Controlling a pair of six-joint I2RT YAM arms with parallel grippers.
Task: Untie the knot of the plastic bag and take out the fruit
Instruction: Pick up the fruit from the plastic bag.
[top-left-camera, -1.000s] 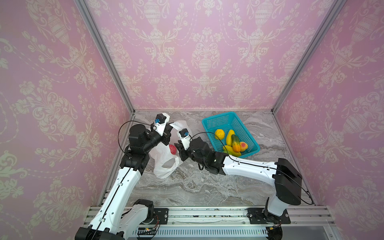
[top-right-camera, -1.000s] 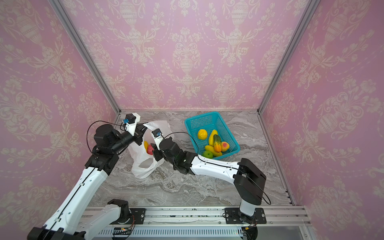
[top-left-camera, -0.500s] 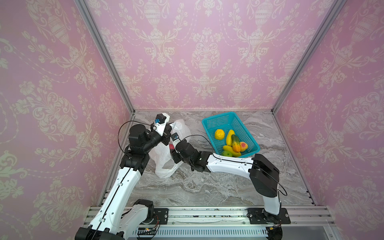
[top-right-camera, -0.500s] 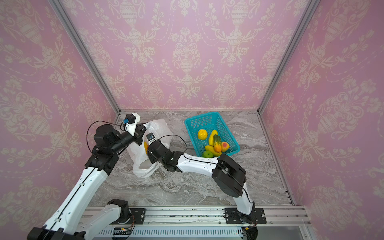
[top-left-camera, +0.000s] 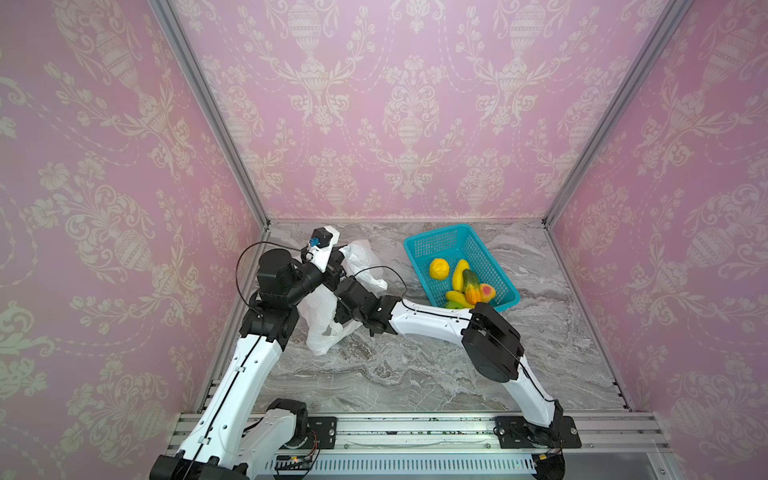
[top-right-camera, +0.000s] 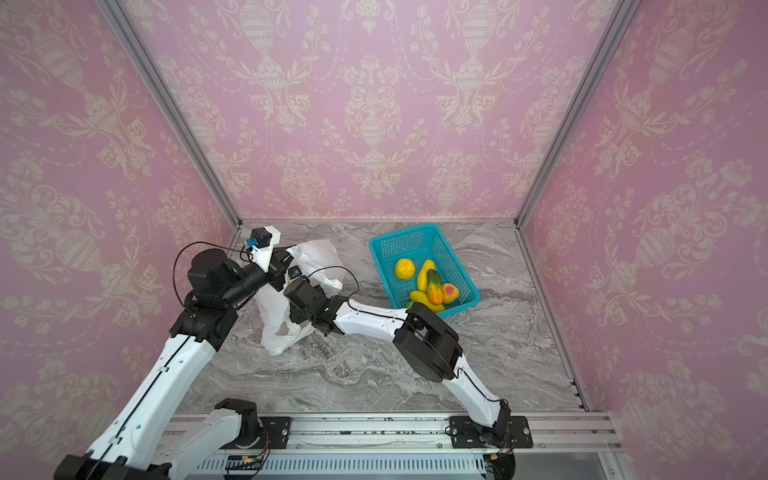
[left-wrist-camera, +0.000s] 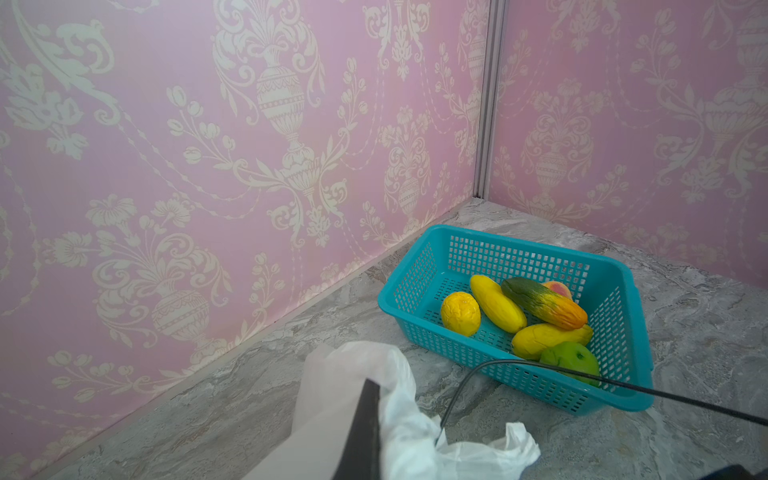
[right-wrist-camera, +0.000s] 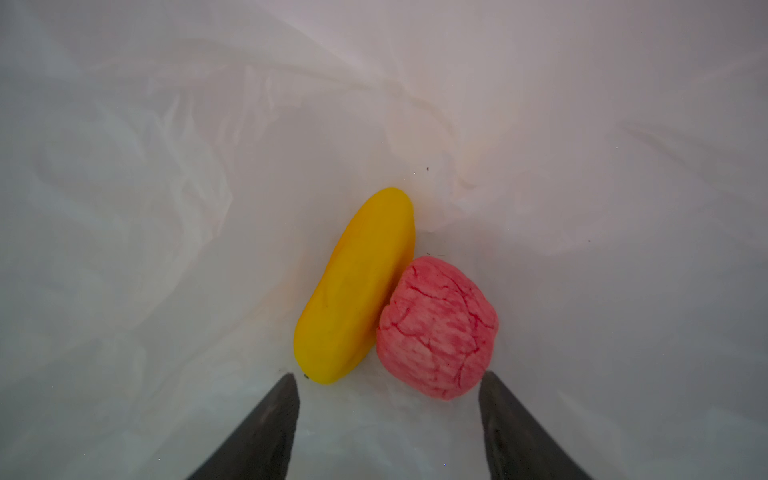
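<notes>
Left gripper (left-wrist-camera: 371, 399) clamps an edge of the plastic bag (top-left-camera: 322, 316). Right gripper (right-wrist-camera: 388, 375) — jaws apart — sits inside, fruit (right-wrist-camera: 357, 286) just ahead.

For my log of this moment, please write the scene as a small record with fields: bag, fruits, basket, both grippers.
plastic bag: white, mouth open, beside the basket
fruit in bag: long yellow fruit and round pink-red fruit, touching
left gripper: shut on the bag's edge, holding it up
right gripper: open, inside the bag, tips just short of both fruits
basket: teal, six fruits inside
</notes>
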